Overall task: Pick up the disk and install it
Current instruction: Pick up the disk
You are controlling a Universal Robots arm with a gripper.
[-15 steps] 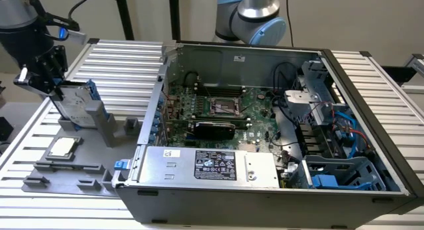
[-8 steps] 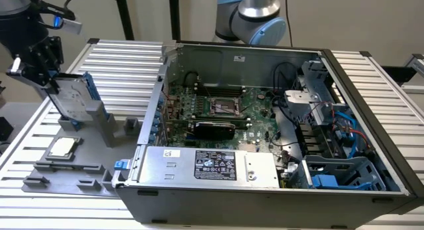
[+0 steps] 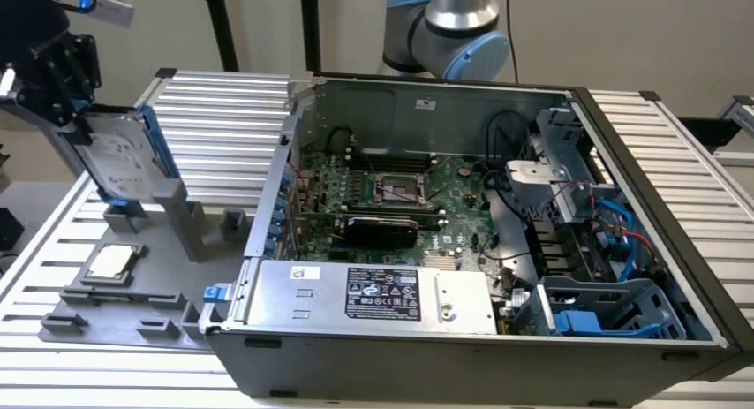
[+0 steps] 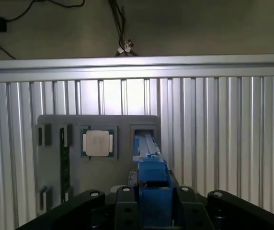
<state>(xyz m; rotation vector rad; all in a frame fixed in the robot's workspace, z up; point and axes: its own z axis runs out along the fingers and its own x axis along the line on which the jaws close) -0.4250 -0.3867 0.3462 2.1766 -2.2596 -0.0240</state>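
The disk is a silver-grey drive with blue rails, standing on edge at the exterior view's left, over the grey fixture plate. My gripper is shut on its upper part. Its lower end is at the upright grey holder; I cannot tell whether they touch. In the wrist view the disk shows edge-on as a blue rail, clamped between the gripper fingers, above an open slot in the plate.
A small square silver chip lies in a recess of the plate. The open computer case fills the exterior view's right, with a blue drive cage in its near corner. The arm's base stands behind it.
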